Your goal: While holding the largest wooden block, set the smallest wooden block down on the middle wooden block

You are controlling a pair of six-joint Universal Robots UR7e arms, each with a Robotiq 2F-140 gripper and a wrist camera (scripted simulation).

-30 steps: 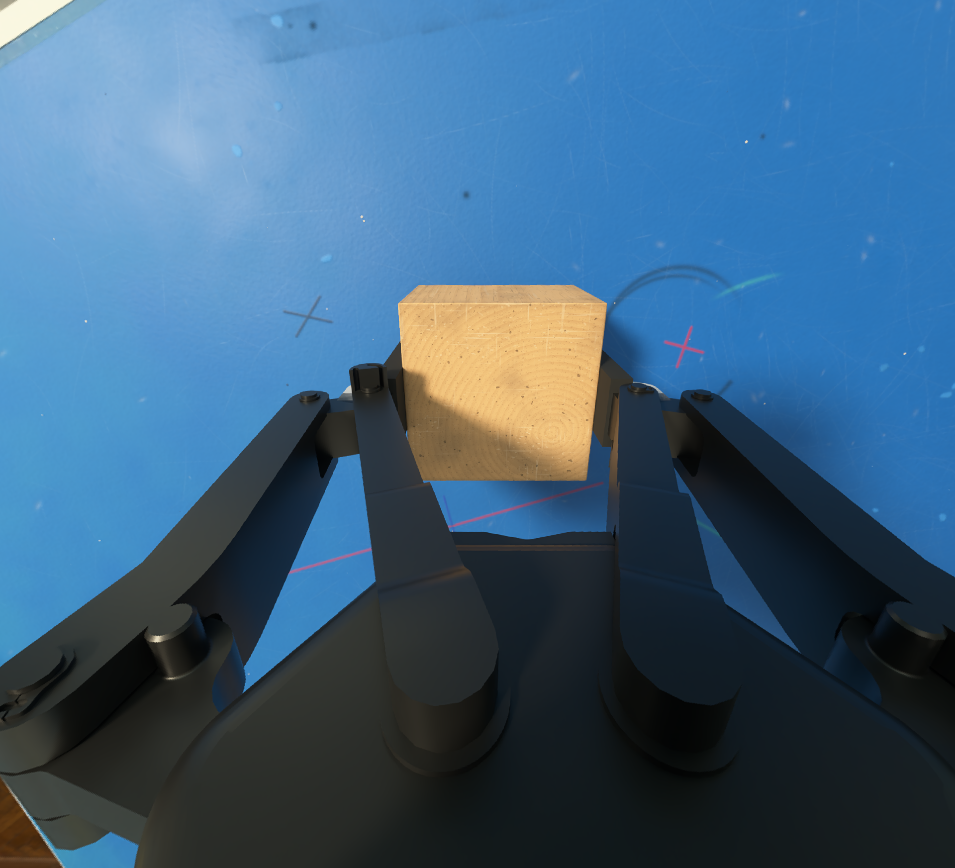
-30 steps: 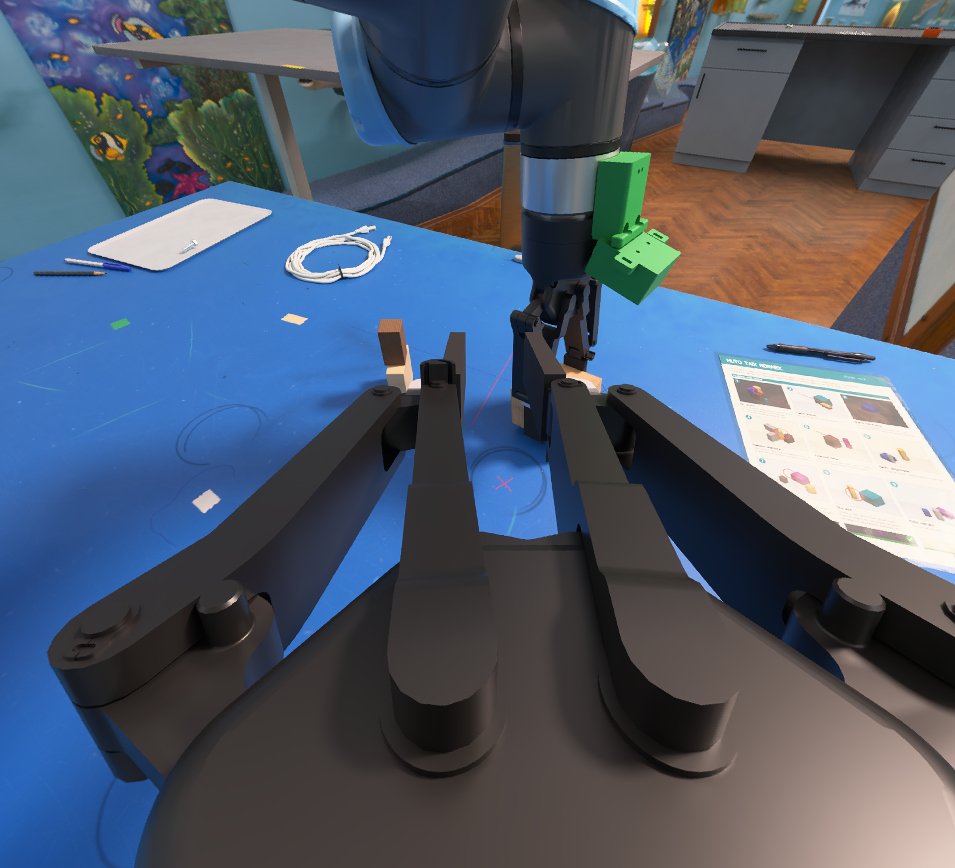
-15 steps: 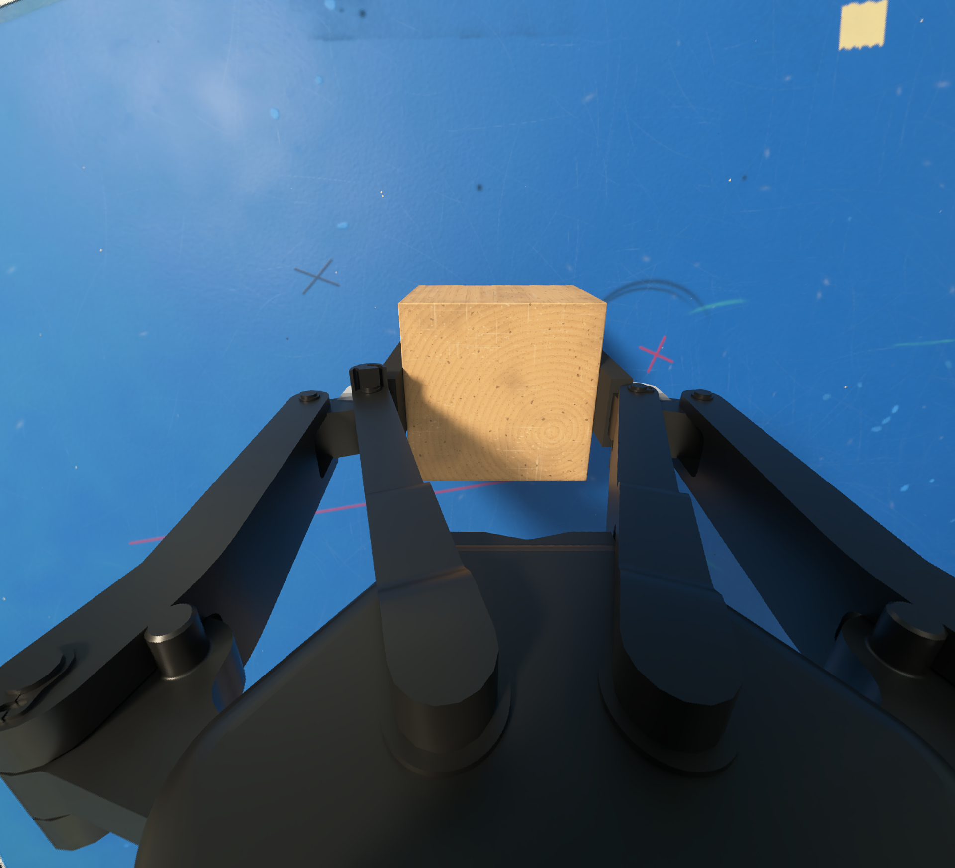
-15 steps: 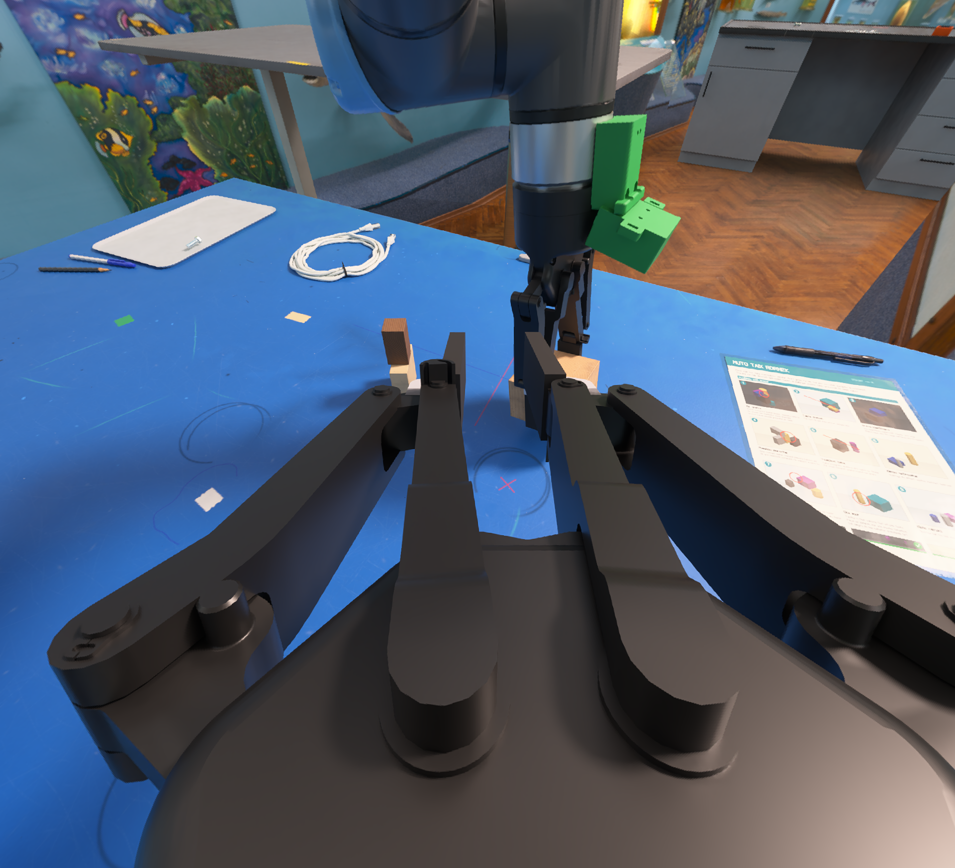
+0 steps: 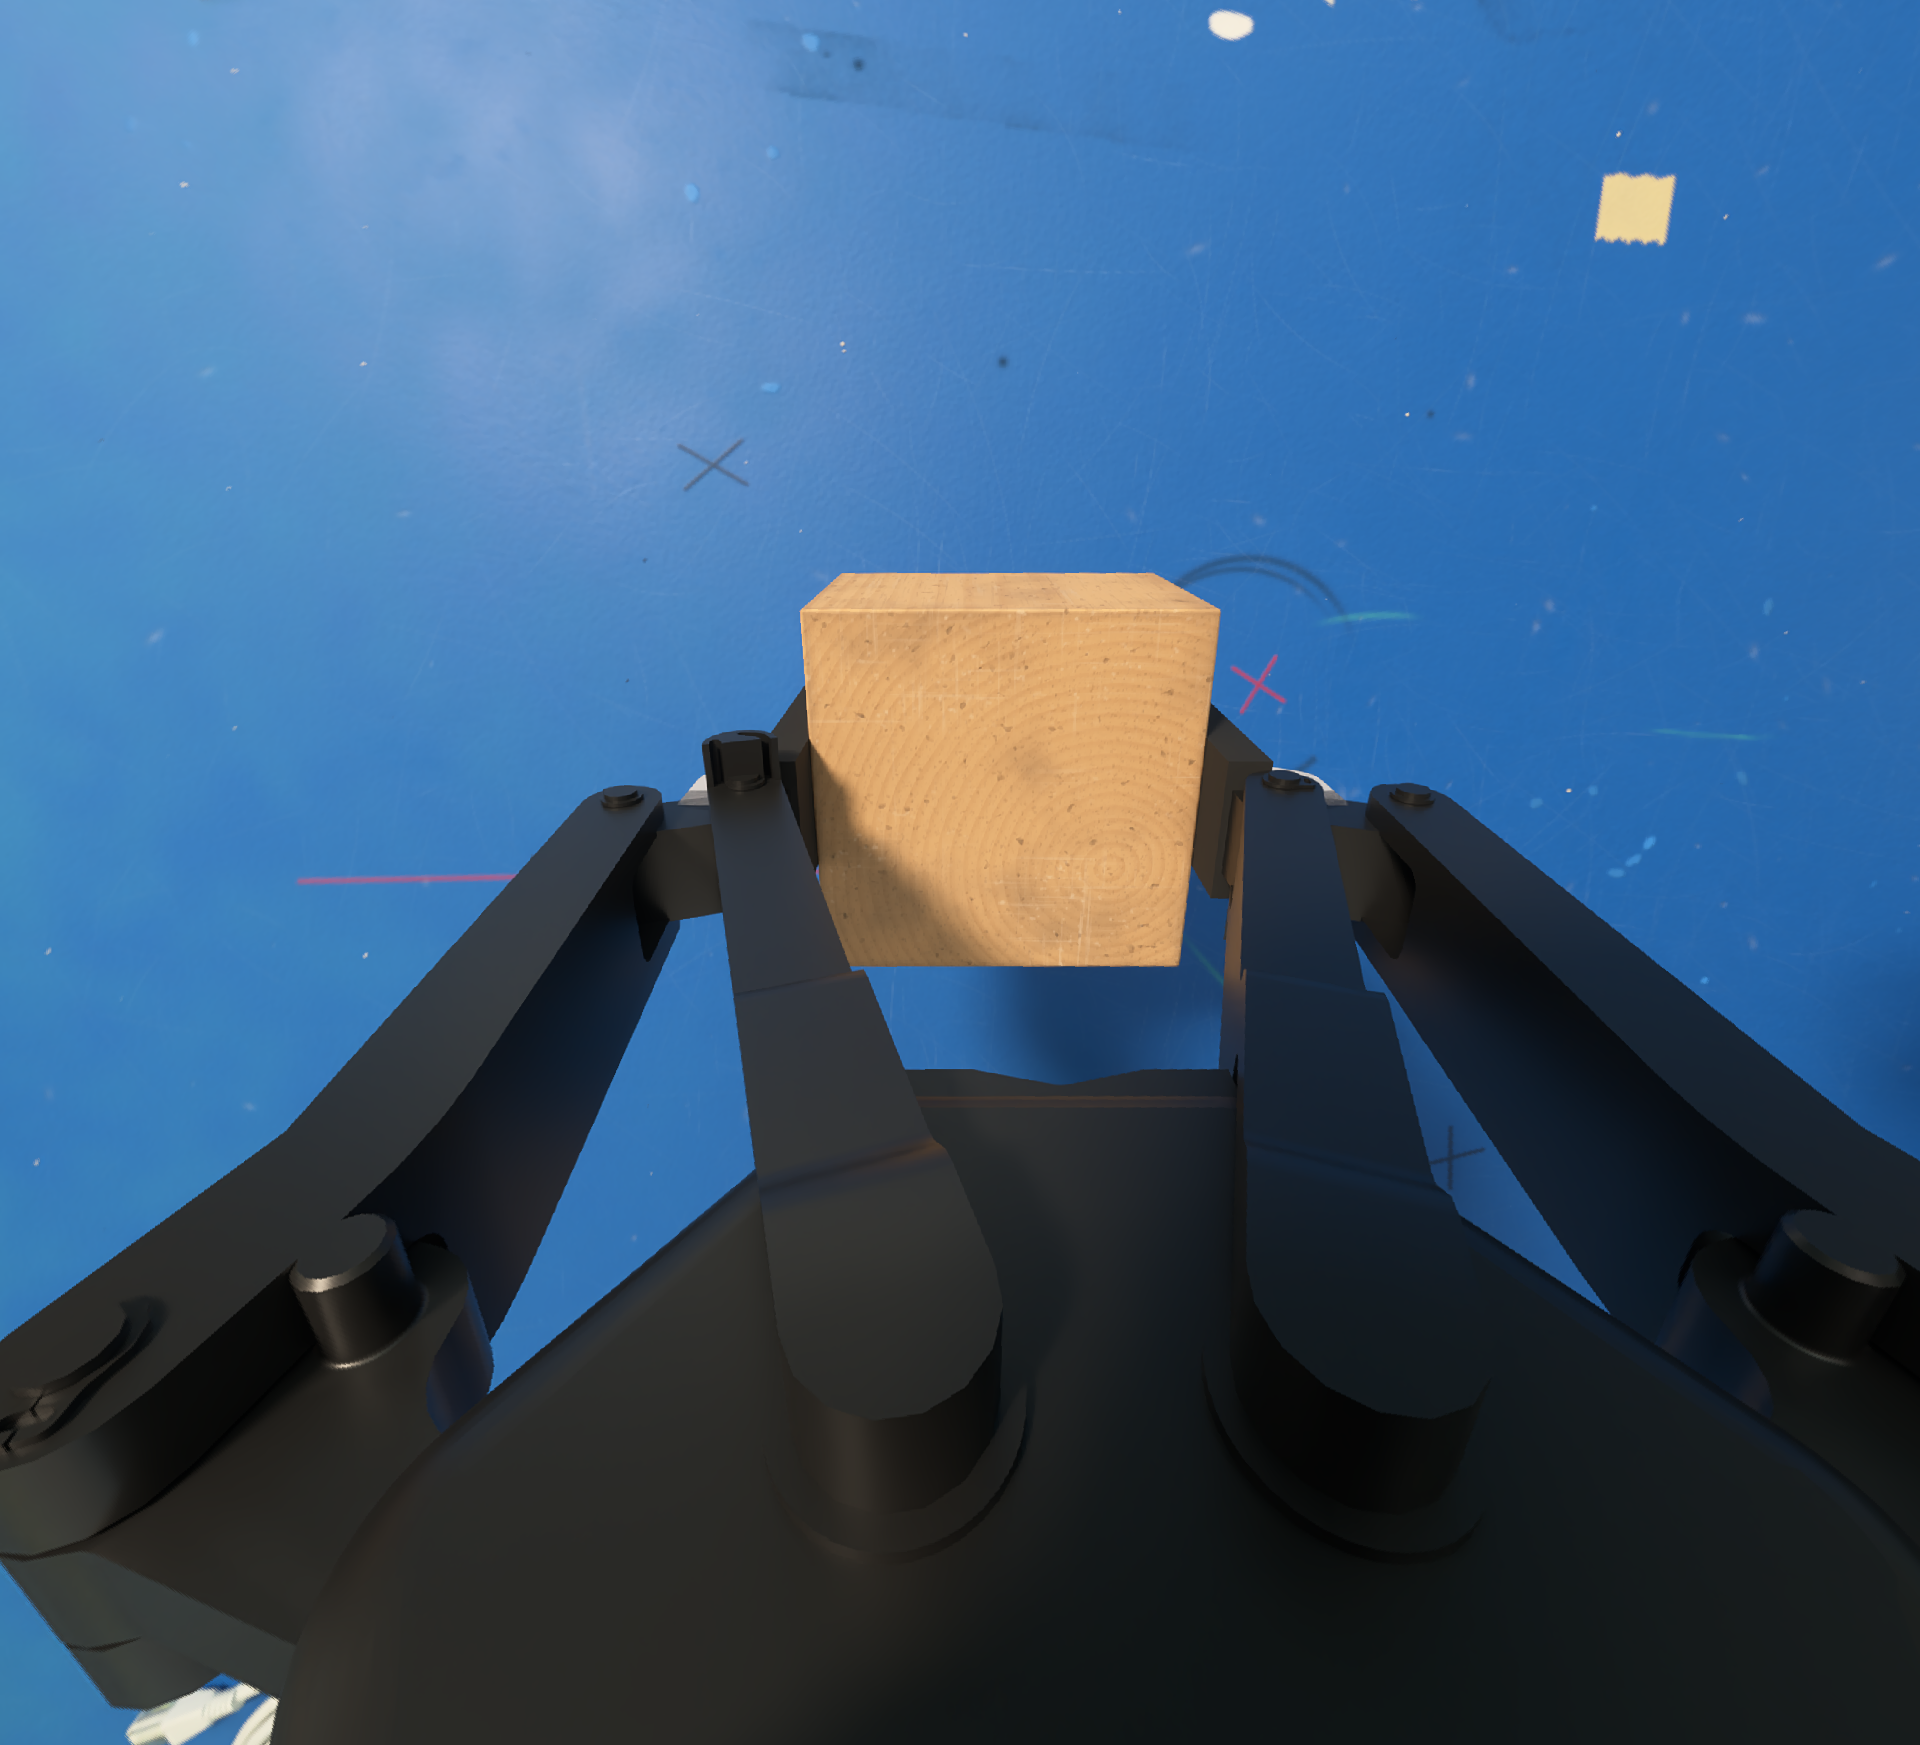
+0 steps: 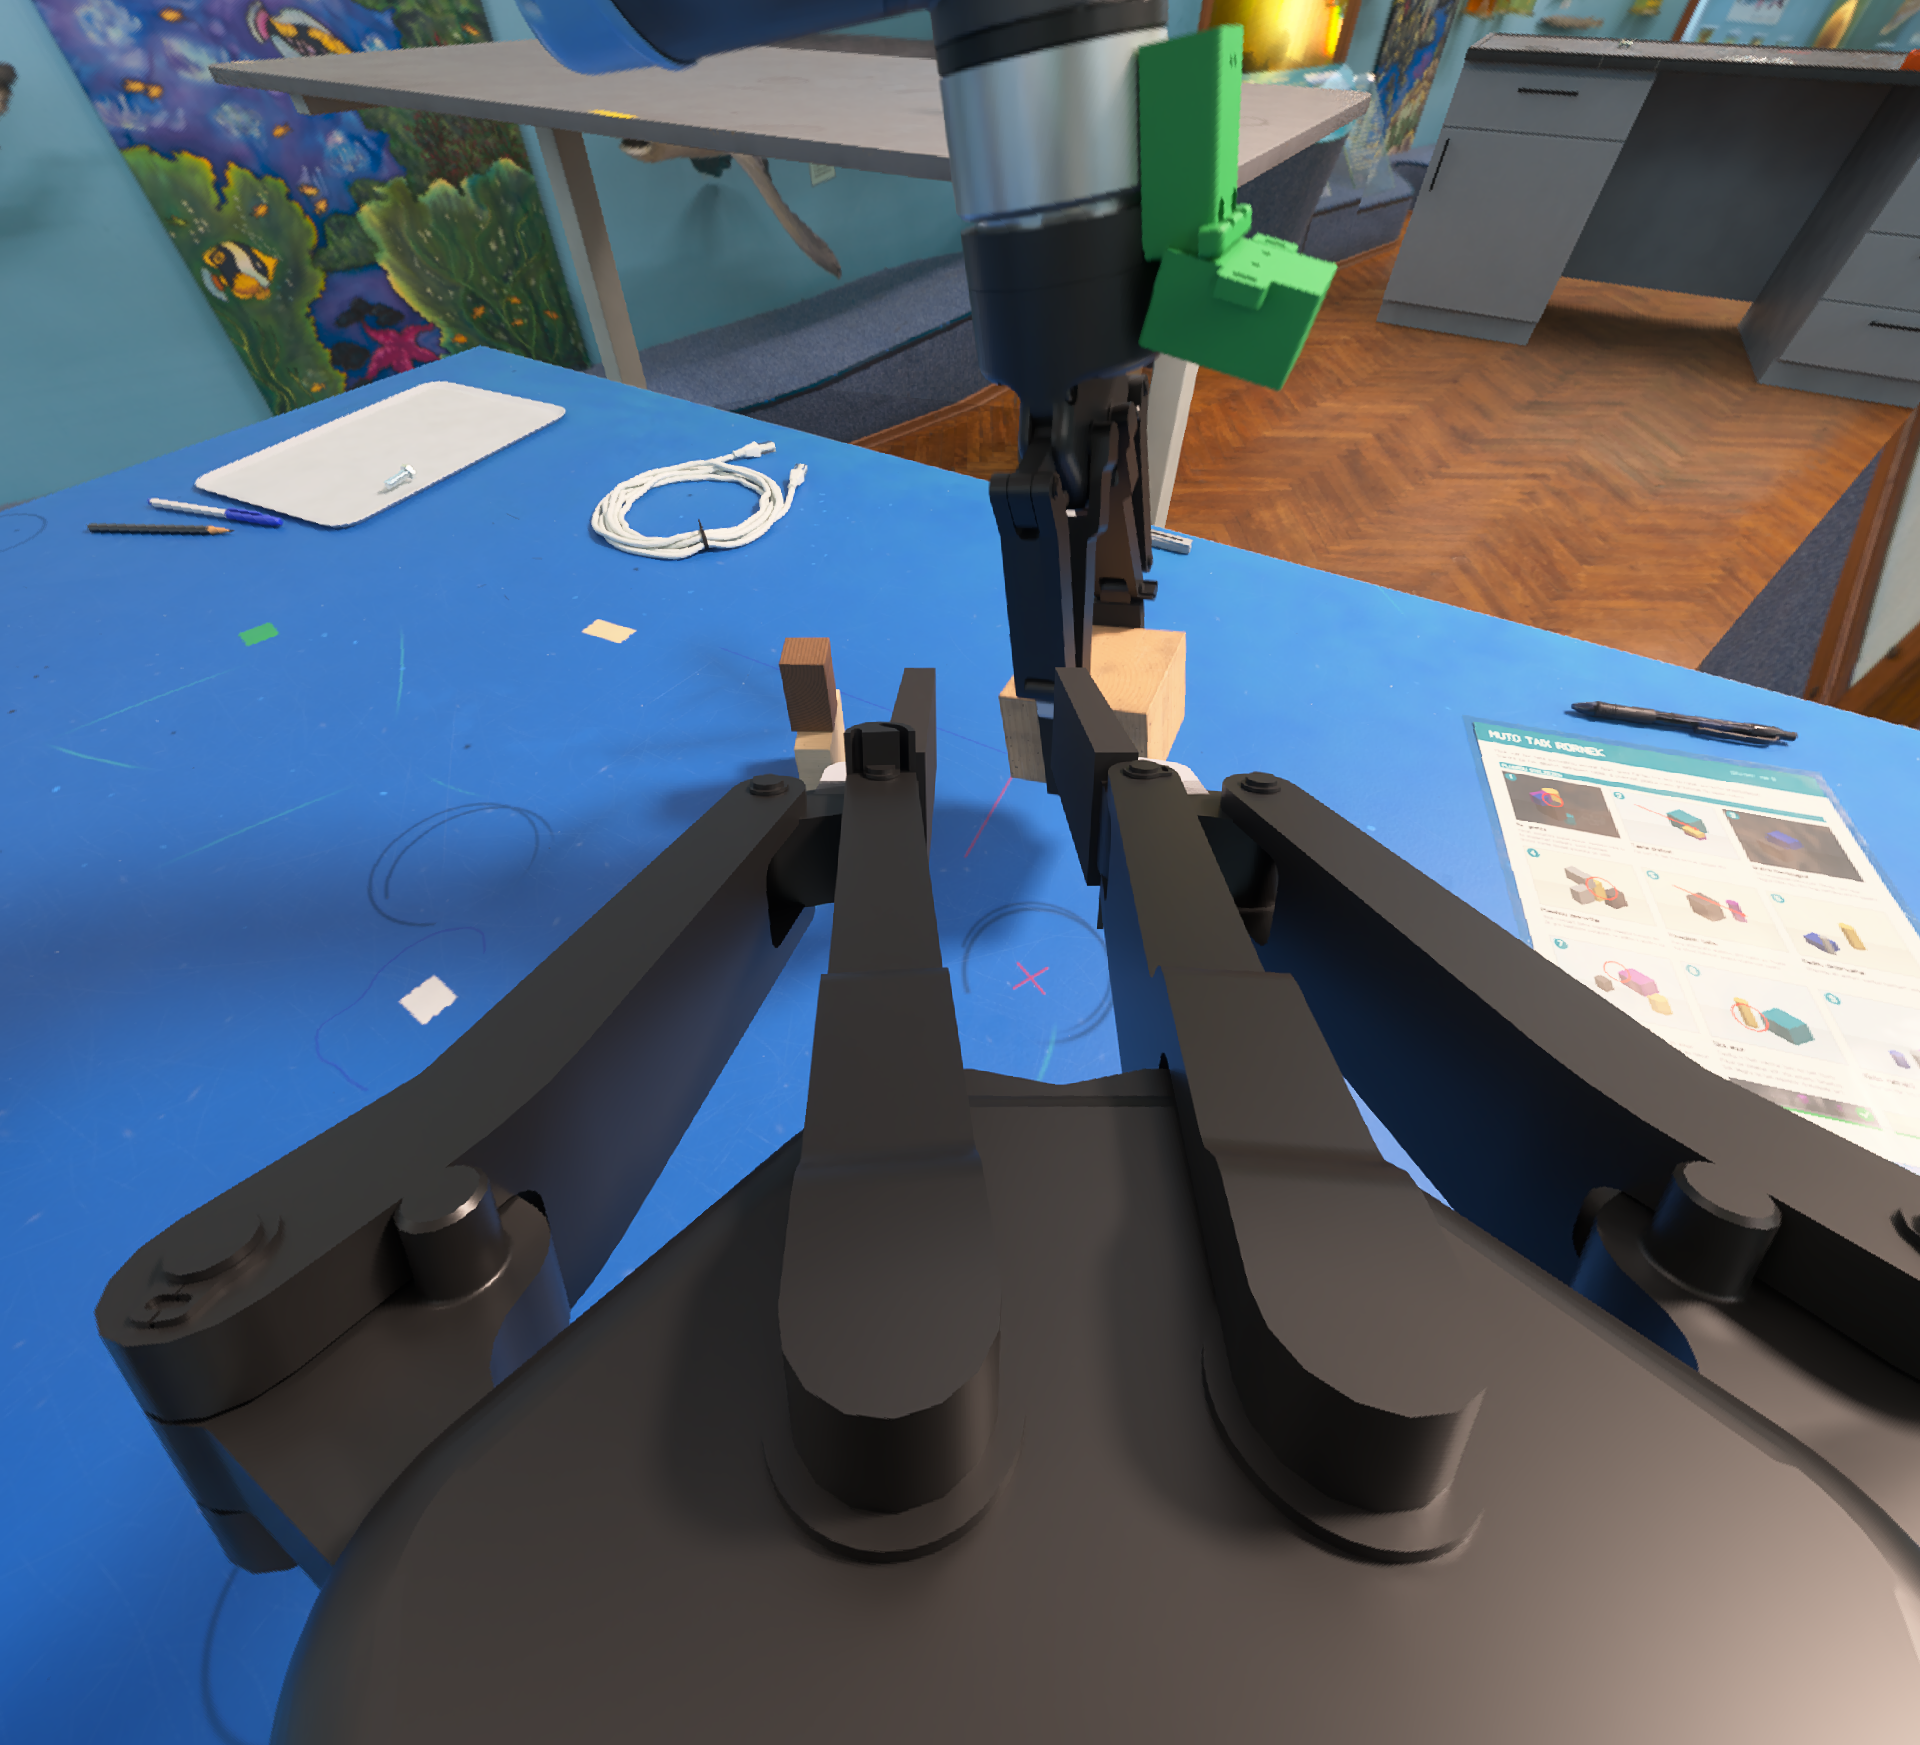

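My left gripper (image 5: 1013,745) is shut on the largest wooden block (image 5: 997,812), a pale cube, and holds it above the blue table (image 5: 416,345). In the right wrist view the same block (image 6: 1143,687) hangs in the left gripper (image 6: 1070,677), clear of the table. My right gripper (image 6: 997,719) is open and empty, low over the table. Just left of its left finger, a small dark brown block (image 6: 807,682) appears to rest on a pale wooden block (image 6: 819,753). The finger partly hides the pale one.
A printed sheet (image 6: 1704,906) and a black pen (image 6: 1683,721) lie at the right. A coiled white cable (image 6: 696,506), a white tray (image 6: 384,448) and two pens (image 6: 208,513) lie at the far left. The table's far edge runs behind the left arm.
My left gripper has risen with the largest block, which now hangs higher over the table. My right gripper has stayed open and nearly still.
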